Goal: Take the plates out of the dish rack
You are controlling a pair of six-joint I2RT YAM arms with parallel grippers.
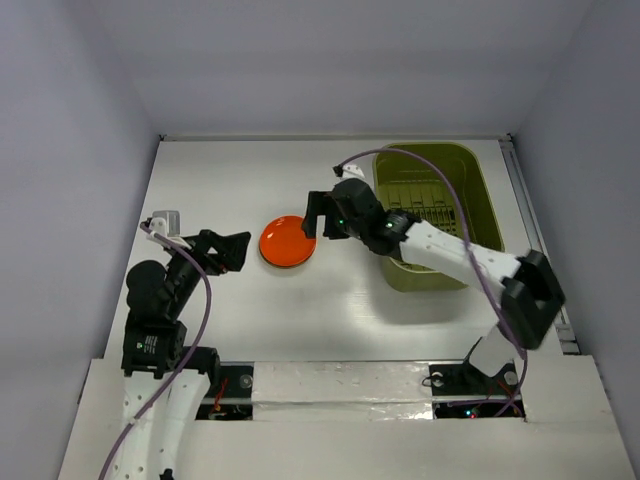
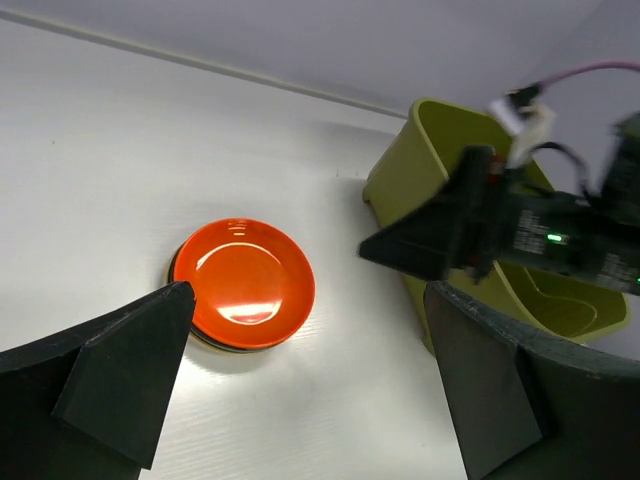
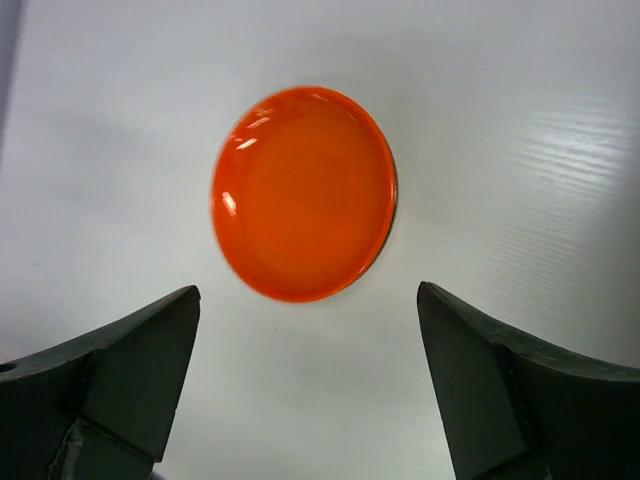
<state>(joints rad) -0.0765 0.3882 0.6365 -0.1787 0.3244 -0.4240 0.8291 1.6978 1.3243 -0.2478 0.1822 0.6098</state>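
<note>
Black right tool [image 1: 319, 221], wide open, clear of plates [image 1: 286, 241].

Readable text: none in any view.
plates [image 1: 285, 241]: top one plain orange-red, no lettering.
dish rack [image 1: 487, 215]: no legible marking.
left arm [image 1: 150, 350]: small pale mark on black housing, too small to read.

The plates [image 1: 286, 241] lie flat in a stack near the middle of the bench [image 1: 230, 180]. A glossy orange-red one sits face up on top, with darker rims showing just beneath it. The dish rack [image 1: 425, 148], an olive-green tub with rounded corners and a slotted insert, stands upright to their right, towards the far right.
</note>
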